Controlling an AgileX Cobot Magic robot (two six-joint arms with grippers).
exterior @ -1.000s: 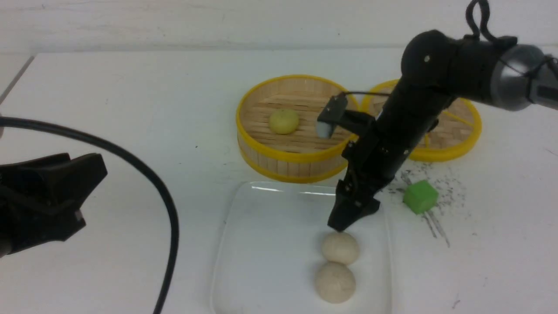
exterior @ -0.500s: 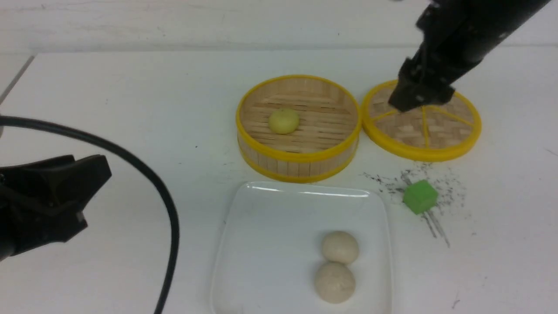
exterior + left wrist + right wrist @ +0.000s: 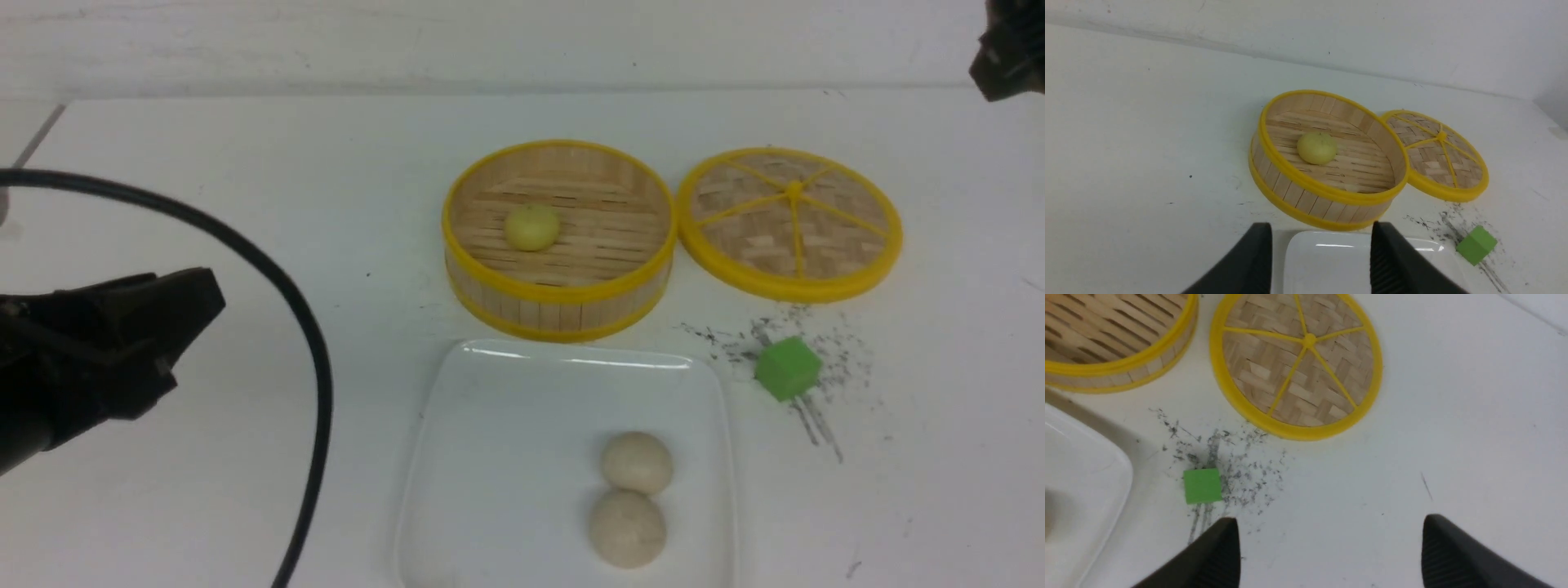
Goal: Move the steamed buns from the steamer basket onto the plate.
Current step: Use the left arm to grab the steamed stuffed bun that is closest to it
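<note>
Yellow bun sits in basket, off-white bun on plate; left end effector and right end effector are released.

The black right gripper has withdrawn from the glossy white square plate toward two o'clock — the woven yellow-rimmed lid is now uncovered.

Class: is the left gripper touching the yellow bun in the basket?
Apart. Left wrist view: the left gripper hangs outside the steamer basket; the yellow bun lies on its floor.
</note>
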